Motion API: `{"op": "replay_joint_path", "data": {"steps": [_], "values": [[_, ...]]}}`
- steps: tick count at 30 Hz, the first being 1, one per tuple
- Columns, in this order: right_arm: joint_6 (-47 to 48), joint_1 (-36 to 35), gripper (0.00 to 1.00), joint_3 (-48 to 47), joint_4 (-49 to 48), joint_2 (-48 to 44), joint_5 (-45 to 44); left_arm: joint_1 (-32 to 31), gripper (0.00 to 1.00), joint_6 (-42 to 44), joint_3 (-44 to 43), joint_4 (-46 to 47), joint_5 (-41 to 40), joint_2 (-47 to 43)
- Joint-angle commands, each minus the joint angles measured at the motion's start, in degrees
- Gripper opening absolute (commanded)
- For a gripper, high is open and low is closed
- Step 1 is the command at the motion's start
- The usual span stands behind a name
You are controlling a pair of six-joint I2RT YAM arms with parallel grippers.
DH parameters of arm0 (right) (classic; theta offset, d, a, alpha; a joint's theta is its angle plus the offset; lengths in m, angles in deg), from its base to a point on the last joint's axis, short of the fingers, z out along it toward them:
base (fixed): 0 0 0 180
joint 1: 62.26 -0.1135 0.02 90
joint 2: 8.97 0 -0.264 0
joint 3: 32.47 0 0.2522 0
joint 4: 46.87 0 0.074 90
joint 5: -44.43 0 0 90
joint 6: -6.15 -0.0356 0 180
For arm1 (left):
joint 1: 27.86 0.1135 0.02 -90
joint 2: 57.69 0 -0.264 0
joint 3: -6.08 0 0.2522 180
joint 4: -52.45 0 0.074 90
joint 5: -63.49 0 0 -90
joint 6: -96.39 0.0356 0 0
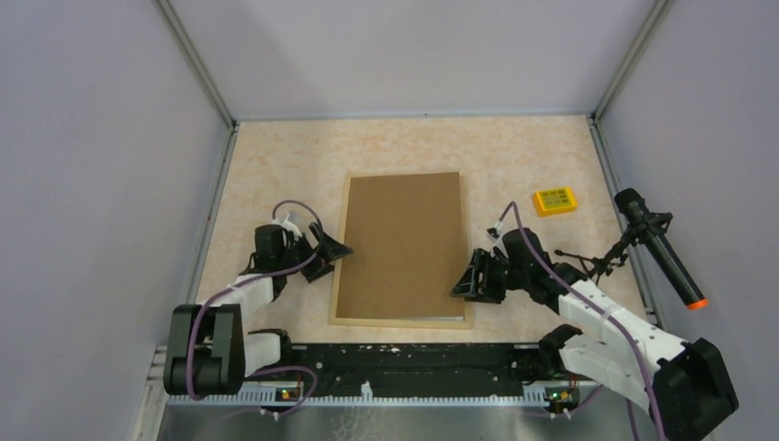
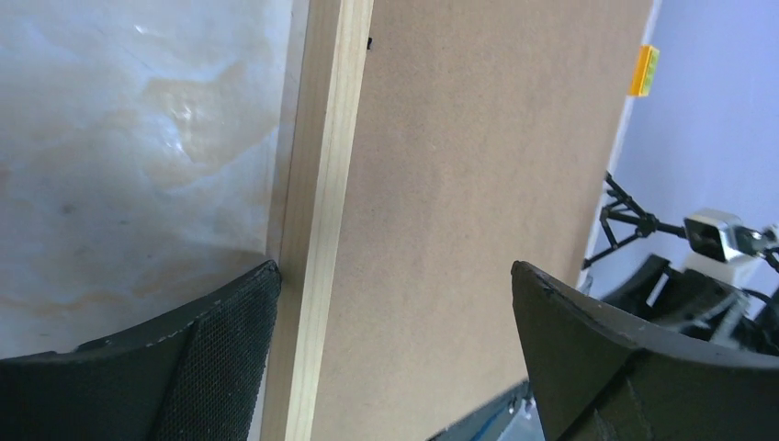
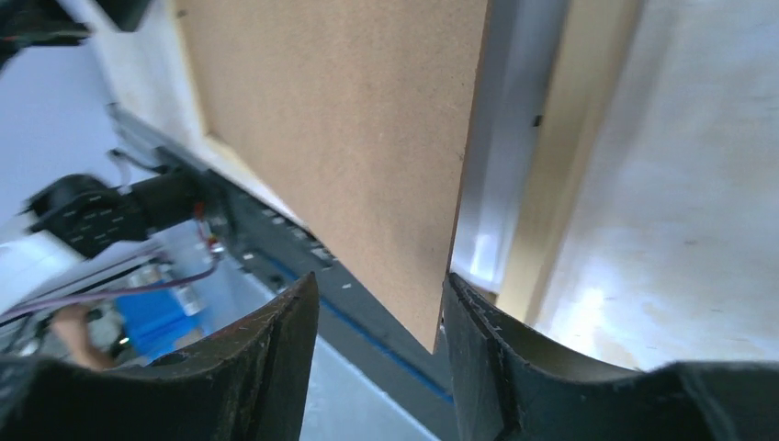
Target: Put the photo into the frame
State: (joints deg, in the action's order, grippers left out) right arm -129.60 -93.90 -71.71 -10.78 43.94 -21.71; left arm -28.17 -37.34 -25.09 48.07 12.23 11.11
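frame (image 2: 323, 184) cut off by picture edges, yellow block (image 1: 556, 200) markings too small to read

Top external view: illumination is even and diffuse, from above. Shadows on the table (image 1: 276, 156) are faint and short, and focus is sharp throughout. Left wrist view: white glare patches cover the glossy table surface, and the fingers (image 2: 211, 367) at the bottom edge render dark and soft. Right wrist view: the left third is blurred, and glare washes out the table beside the frame (image 3: 560, 165).
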Motion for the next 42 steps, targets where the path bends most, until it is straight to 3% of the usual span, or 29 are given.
{"op": "replay_joint_path", "data": {"steps": [1,10,23,29,32,37,42], "values": [[-10.6,-0.5,0.5,-1.8,-21.1,-4.8,13.7,-1.4,0.98,-1.1,2.5,-5.2,3.3,0.3],[-17.0,-0.5,0.49,-1.0,-32.1,-8.8,11.9,-1.5,0.98,-1.2,2.7,-5.2,3.5,-0.5],[-7.1,-0.5,0.5,-9.3,-26.3,-1.7,6.8,-1.5,0.98,-1.2,3.6,-5.5,3.6,-1.8],[-6.6,-0.5,0.5,-11.0,-29.6,0.7,7.8,-1.4,0.98,-1.0,3.9,-4.9,4.0,-1.2],[-4.4,-0.5,0.5,-13.8,-24.3,2.2,5.8,-1.5,0.98,-0.9,3.8,-5.1,3.9,-1.7],[0.7,-0.6,0.52,-20.9,-5.5,3.9,-1.2,-1.5,0.98,-0.1,3.2,-6.3,3.3,-2.2],[2.7,-0.5,0.52,-22.8,4.0,5.3,-3.6,-1.4,0.98,0.1,2.8,-6.3,3.3,-2.2]]}}
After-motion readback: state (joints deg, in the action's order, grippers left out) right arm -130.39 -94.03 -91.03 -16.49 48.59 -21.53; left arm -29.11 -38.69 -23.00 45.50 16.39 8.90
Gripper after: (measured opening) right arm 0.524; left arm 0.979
